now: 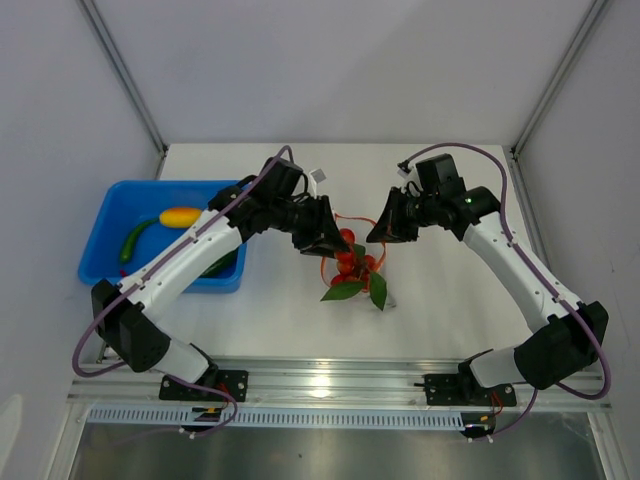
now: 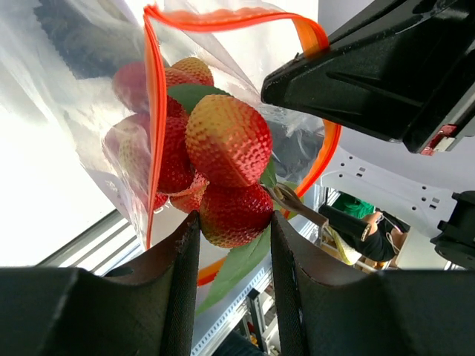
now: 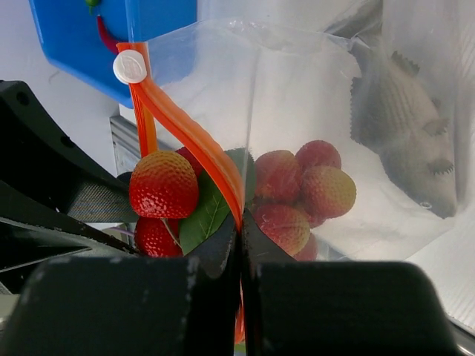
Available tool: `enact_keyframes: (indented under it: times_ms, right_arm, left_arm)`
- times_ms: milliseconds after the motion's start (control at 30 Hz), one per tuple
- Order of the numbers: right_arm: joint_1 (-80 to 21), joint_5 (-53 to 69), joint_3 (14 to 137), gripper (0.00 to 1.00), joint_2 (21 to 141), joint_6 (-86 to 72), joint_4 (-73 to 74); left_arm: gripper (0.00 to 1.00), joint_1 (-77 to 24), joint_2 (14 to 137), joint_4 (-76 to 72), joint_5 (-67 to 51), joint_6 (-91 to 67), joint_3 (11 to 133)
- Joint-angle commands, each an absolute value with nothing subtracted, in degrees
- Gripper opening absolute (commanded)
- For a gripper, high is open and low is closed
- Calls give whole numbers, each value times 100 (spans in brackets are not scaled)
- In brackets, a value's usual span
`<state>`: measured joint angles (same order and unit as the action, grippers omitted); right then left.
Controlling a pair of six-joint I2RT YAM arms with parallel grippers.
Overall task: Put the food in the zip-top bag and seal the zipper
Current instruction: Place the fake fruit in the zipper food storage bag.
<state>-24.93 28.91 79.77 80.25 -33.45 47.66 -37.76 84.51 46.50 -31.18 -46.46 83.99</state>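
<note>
The zip-top bag [image 3: 312,96] is held up above the middle of the table, and its red-orange zipper [image 3: 193,137] with a white slider [image 3: 130,68] is spread open. My right gripper [image 3: 241,237] is shut on the zipper strip; it also shows in the top view [image 1: 383,232]. My left gripper [image 2: 234,230] is shut on a red piece of a leafy red fruit bunch [image 2: 226,141] at the bag's mouth [image 1: 350,262]. Part of the bunch shows through the clear plastic [image 3: 304,185]. A yellow-orange mango [image 1: 181,216] and a green pepper [image 1: 133,242] lie in the blue tray.
The blue tray [image 1: 110,215] stands at the left of the table, under my left arm. A grey toy fish [image 3: 404,133] shows through the bag's clear plastic. Grey walls close in the left, back and right. A metal rail runs along the near edge.
</note>
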Motion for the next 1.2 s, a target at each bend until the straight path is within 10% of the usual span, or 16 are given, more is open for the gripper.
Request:
enact_keyframes:
  times_ms: [0,933,1167]
  right_arm:
    - [-2522,2900,8253,0,7980,-3437,4597]
    - [-2944,2531,8007,0,7822,-3366,4764]
    - [-2936,2487,8077,0,7813,-3357,4781]
  left_arm:
    - [0,-3823,8473,4641,-3155,-4465,8657]
    - [1,-3885,8394,5027,-2295,-3815,9563]
    - [38,-3929,7937,5264,-1960,-3542,8554]
